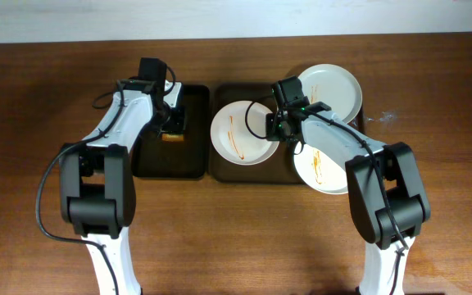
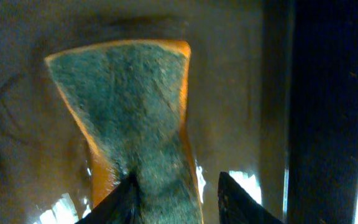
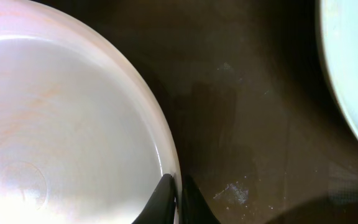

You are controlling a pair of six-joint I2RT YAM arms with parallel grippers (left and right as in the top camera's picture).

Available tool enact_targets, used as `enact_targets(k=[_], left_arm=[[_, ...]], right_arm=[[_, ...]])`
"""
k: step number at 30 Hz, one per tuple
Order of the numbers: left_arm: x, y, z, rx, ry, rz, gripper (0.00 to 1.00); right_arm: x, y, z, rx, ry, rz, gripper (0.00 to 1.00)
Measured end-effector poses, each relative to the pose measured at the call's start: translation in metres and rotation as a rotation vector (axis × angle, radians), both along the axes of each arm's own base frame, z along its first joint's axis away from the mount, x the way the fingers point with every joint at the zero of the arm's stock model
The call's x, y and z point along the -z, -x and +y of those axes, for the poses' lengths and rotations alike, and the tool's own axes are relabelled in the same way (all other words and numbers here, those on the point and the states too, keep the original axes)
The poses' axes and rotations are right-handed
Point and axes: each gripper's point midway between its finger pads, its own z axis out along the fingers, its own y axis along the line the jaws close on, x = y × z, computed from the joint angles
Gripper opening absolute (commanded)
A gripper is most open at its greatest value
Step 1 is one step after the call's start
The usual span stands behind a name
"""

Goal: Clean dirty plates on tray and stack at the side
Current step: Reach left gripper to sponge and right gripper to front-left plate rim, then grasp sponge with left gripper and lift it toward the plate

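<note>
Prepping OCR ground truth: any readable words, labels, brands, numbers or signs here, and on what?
None: no text can be read in any view.
The plates carry only orange-brown sauce streaks, not writing.
The tray, the sponge, the left arm and the right arm show no legible label.

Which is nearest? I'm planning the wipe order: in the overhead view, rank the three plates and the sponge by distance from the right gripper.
1. Left plate, its rim in the right gripper.
2. Far-right plate and near-right plate: too close to call.
3. Sponge, on the black tray, far left.
</note>
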Motion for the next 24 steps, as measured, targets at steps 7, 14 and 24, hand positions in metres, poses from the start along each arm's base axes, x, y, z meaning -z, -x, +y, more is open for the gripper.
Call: enact_targets(k=[7,14,24], left_arm=[[-0.005,-0.007,0.006,-0.038,-0.047,-0.014,0.63],[-0.039,-0.033,0.007,-0.051,-0.068,-0.087,0.55],[0.014,-0.025,0.012,-0.071,-0.105,0.022,0.42]], right_arm=[[0.0,0.0,0.0,0.004,-0.002,0.0,0.04],[0.0,0.0,0.0,0.006,-0.003,0.0,0.04],[0.0,0.0,0.0,0.006,-0.003,0.0,0.04]])
